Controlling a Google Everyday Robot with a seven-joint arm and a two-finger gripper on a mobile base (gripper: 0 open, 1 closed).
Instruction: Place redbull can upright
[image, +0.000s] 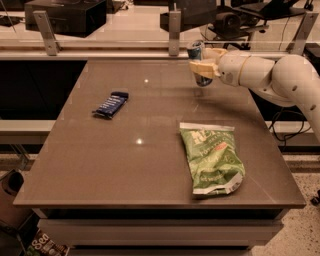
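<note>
The redbull can (194, 50) sits roughly upright, clamped between the fingers of the gripper (200, 66), by the table's (150, 165) far edge right of centre, well apart from the green chip bag (211, 157) and dark-blue wrapper (110, 104).

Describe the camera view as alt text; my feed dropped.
The robot arm's tool grips a blue and silver can, roughly upright, at the table's far right side. A dark blue snack bar lies at left, and a green chip bag lies nearer the front right.
</note>
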